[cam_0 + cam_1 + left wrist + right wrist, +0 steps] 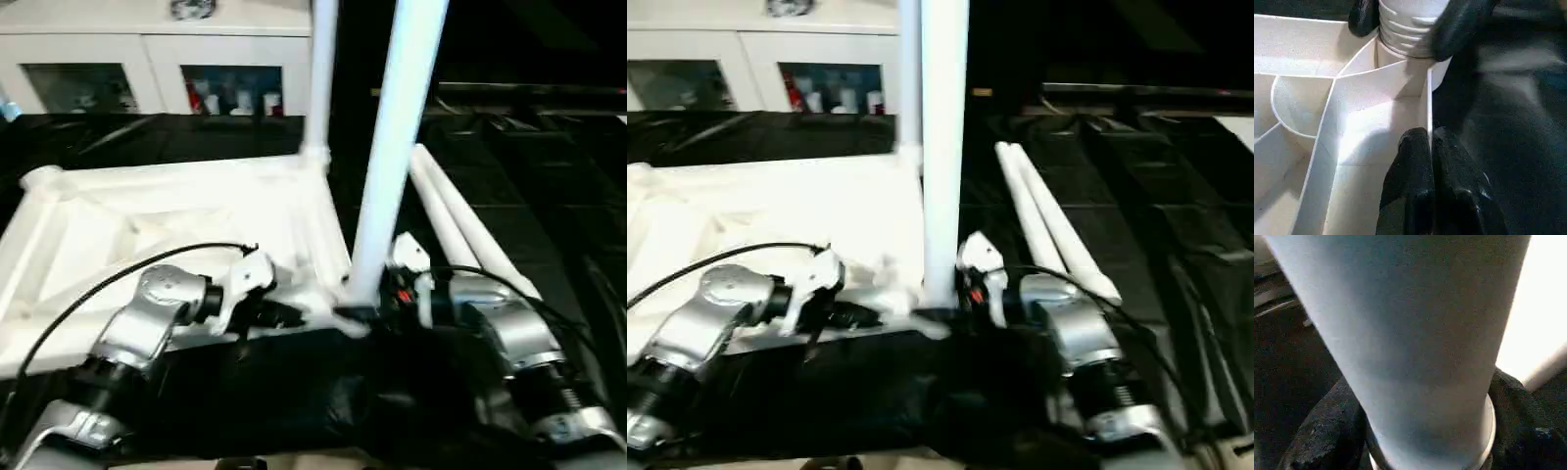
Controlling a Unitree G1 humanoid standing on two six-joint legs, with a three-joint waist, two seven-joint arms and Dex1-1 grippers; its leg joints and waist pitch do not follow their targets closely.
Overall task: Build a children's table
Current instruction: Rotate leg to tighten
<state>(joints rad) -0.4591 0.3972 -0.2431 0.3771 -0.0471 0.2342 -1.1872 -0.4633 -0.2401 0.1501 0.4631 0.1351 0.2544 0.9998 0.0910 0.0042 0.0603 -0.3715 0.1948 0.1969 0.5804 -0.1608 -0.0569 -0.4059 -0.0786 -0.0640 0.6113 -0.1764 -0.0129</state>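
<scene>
Left wrist view: our left gripper (1430, 147) pinches the tabletop (147, 220) rim. Our right gripper (1405, 24) clasps the upright leg (392, 157) at its corner socket (1400, 63).

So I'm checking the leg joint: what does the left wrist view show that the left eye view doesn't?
Left wrist view: the white plastic leg's ribbed threaded end entering the round corner socket, with the left gripper shut on the tabletop's thin rim. Left eye view: a second upright leg at the far corner, two loose legs lying beside the top, and the glass-door cabinet. Both: the ribbed white tabletop underside.
</scene>
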